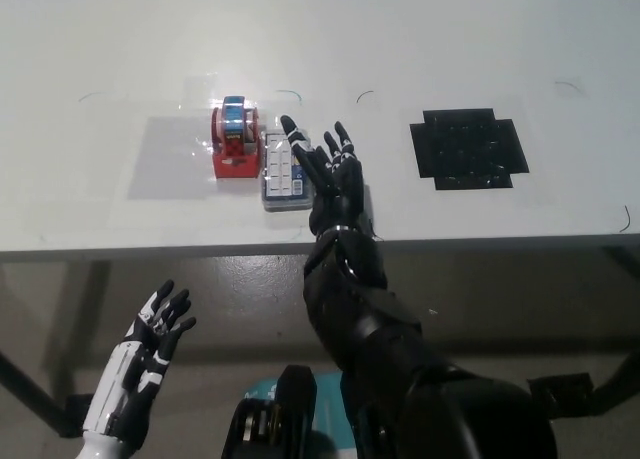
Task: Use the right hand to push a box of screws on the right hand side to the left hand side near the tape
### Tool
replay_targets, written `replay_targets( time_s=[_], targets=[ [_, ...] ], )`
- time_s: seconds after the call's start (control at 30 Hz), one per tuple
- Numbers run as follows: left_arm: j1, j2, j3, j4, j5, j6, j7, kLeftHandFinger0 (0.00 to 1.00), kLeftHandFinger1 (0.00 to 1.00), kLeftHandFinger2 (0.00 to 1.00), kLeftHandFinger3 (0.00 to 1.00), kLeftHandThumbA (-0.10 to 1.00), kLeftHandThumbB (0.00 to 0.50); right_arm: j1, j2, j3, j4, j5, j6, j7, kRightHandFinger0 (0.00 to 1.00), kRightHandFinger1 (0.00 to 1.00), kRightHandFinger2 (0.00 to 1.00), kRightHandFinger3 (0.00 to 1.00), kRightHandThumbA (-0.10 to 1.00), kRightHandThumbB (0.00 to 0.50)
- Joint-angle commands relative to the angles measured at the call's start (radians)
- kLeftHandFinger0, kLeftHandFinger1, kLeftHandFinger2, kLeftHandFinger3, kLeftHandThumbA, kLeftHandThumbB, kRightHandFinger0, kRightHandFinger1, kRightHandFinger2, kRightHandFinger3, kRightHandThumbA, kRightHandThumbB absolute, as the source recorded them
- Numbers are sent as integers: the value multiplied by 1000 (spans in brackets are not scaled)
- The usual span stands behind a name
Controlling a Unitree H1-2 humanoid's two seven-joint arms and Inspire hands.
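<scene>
We see the clear rectangular plastic box of screws (281, 171) touching the right side of the red tape dispenser (236, 145). Our black right hand (326, 169), spread wide, presses the box's right edge. Our white left hand (152, 336) rests open, below the white table (90, 39).
</scene>
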Motion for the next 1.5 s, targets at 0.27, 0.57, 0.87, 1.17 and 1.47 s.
replay_targets(
  time_s=[0.27, 0.57, 0.87, 1.17, 1.47],
  targets=[
    [-15, 13, 8, -25, -4, -36, -12, 1000, 1000, 1000, 1000, 747, 190, -36, 54, -14, 0, 54, 16, 75, 1000, 1000, 1000, 1000, 1000, 237],
    [-14, 20, 10, -35, -11, -25, -16, 1000, 1000, 1000, 1000, 740, 188, 38, -11, 212, -122, -228, -38, -208, 1000, 1000, 1000, 1000, 1000, 213],
    [-22, 30, 6, -25, -5, -27, -24, 1000, 1000, 1000, 1000, 746, 167, 178, -150, 387, -480, -493, -38, -373, 1000, 1000, 1000, 1000, 1000, 245],
    [-43, 35, 3, -29, 11, -10, -20, 1000, 1000, 1000, 1000, 766, 174, 402, -216, 435, -998, -451, 20, -112, 1000, 1000, 1000, 1000, 1000, 281],
    [-65, 56, 10, -50, 4, 24, -25, 1000, 1000, 1000, 1000, 761, 174, 731, -328, 554, -1400, -391, 55, 57, 1000, 1000, 1000, 1000, 1000, 270]
  ],
)
